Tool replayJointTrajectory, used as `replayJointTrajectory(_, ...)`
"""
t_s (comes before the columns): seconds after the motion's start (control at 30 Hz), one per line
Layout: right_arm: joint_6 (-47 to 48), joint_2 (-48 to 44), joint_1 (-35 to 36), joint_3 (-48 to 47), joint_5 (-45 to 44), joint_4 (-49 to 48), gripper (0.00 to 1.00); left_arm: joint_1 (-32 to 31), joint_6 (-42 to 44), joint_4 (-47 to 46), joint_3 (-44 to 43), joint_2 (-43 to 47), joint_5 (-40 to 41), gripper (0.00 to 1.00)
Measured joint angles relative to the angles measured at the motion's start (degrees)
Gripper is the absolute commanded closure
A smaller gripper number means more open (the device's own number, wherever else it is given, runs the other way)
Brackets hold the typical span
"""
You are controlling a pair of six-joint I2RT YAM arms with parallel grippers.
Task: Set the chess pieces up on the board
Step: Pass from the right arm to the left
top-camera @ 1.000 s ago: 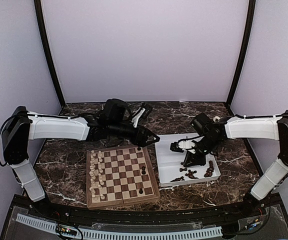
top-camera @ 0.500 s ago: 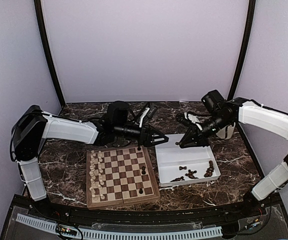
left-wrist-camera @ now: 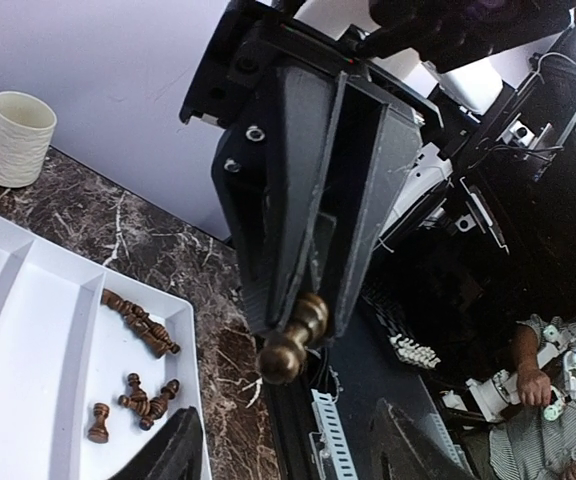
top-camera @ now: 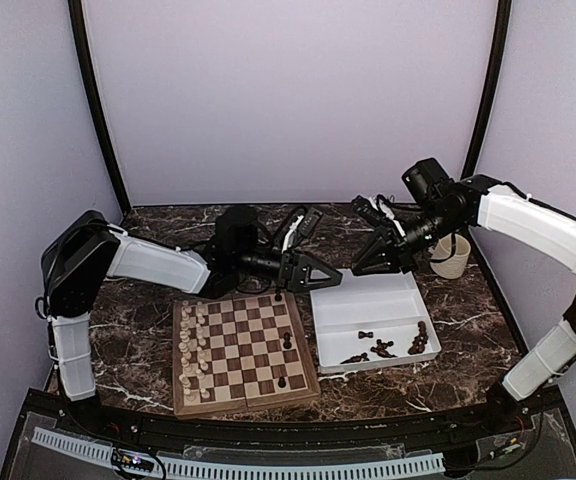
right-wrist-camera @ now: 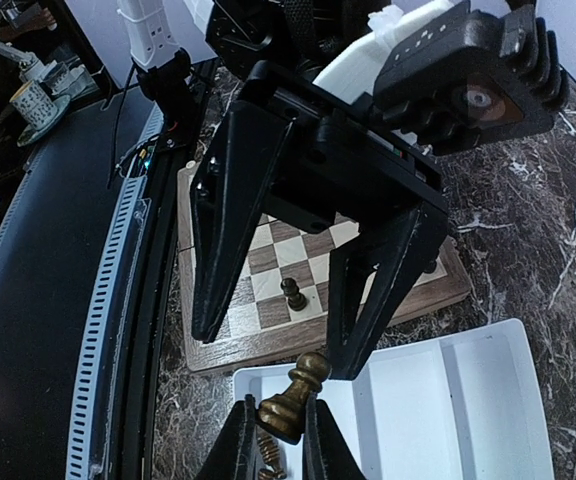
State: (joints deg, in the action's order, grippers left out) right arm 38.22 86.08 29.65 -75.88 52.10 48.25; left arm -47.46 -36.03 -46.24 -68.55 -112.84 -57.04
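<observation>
Now, midair handover, by look of it. Board [top-camera: 243, 350] at lower left: cream pieces [top-camera: 193, 345] lined along its left edge, few dark chessmen [top-camera: 287, 340] on its right side. Left gripper [top-camera: 325, 279] over board's upper right corner, jaws spread wide, facing right. Right gripper [top-camera: 360, 268] just beside it, pinched on dark piece [right-wrist-camera: 293, 395] (it pokes out past fingertips). Advice: ease piece between open jaws, centre it, close left first, release right after. Tray [top-camera: 368, 300] below holds loose dark pieces [top-camera: 381, 349]; mug [top-camera: 451, 255] far right.
</observation>
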Motion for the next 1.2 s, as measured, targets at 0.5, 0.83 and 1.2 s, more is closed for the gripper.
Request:
replayJointTrajectory(0.5,0.2,0.4,2.6,0.0,-1.6,1.2,0.87,0.6,-13.0,-12.5,-2.8,-4.8,-4.8,0.69)
replayJointTrajectory(0.83,0.1,0.9,3.0,0.0,-2.7,1.0,0.87,1.1,-16.8,-15.4,-3.5,-6.7,-6.0,0.79)
replayJointTrajectory(1.2,-2.1,1.2,3.1,0.0,-4.5,-0.3,0.87,1.5,-18.8,-15.8,-3.8,-7.3,-6.4,0.84)
